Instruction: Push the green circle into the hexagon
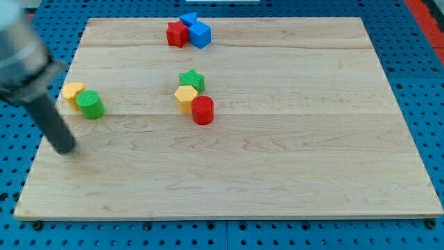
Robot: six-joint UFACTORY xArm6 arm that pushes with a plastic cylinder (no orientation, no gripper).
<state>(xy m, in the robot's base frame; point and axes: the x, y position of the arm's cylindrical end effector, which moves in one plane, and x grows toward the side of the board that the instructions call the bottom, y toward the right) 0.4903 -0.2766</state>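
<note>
Green circle [90, 104] touches yellow block [72, 92]; my tip [64, 147] below-left, apart, touching nothing, no jaws; yellow hexagon [185, 98] mid-board.

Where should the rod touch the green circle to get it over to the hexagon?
There is no taking hold, only pushing. Press on the green circle's left side wall, since the yellow hexagon lies toward the view's right. My tip sits below-left of it, apart. Its round wall may slip off the tip, so push through its centre. A yellow block touches its upper left.

Pale wooden board [277, 160], matt; blue perforated base [416, 62] beneath.
</note>
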